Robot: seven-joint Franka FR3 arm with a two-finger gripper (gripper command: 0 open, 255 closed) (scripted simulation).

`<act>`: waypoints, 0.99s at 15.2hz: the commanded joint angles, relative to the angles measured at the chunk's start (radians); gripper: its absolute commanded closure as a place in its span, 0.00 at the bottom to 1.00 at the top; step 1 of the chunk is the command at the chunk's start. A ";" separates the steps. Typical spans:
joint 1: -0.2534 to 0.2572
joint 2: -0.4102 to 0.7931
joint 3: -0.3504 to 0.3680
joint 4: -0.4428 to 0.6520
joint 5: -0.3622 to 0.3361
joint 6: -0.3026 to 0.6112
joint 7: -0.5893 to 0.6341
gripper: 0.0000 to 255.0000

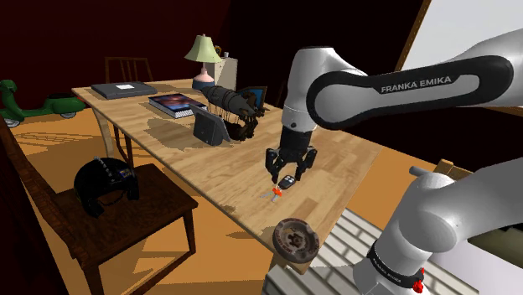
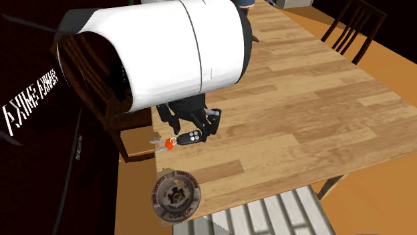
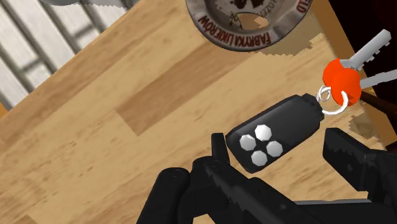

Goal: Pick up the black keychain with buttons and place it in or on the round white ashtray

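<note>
The black keychain fob (image 3: 273,130) with several white buttons lies on the wooden table (image 1: 352,159). A ring ties it to a red tag (image 3: 341,79) and grey keys (image 3: 369,51). My gripper (image 3: 277,145) stands open straight over the fob, one finger at each side; one finger is at the fob's button end and the other stands apart from it. The shoulder view has the gripper (image 1: 289,178) low over the fob (image 1: 287,182). The round ashtray (image 1: 297,237), drawn dark grey-brown with lettering, sits at the table's near edge, just past the keys (image 2: 158,141) from the fob (image 2: 190,138).
Farther along the table stand a dark rack (image 1: 228,113), a book (image 1: 178,104), a flat grey case (image 1: 124,89) and a lamp (image 1: 201,59). A chair (image 1: 126,209) with a black helmet (image 1: 105,183) stands beside the table. White slats (image 2: 267,217) lie below the table edge.
</note>
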 commanded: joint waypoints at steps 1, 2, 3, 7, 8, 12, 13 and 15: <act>0.032 -0.087 0.001 -0.046 0.024 -0.040 0.014 1.00; 0.050 -0.130 0.004 -0.067 0.036 -0.062 0.025 1.00; 0.068 -0.173 0.007 -0.086 0.047 -0.086 0.037 1.00; 0.137 -0.317 0.024 -0.155 0.090 -0.161 0.085 1.00; 0.139 -0.316 0.028 -0.167 0.095 -0.147 0.085 1.00; 0.147 -0.306 0.048 -0.215 0.114 -0.090 0.082 1.00; 0.150 -0.302 0.053 -0.227 0.120 -0.075 0.082 1.00; 0.154 -0.294 0.063 -0.249 0.130 -0.045 0.080 1.00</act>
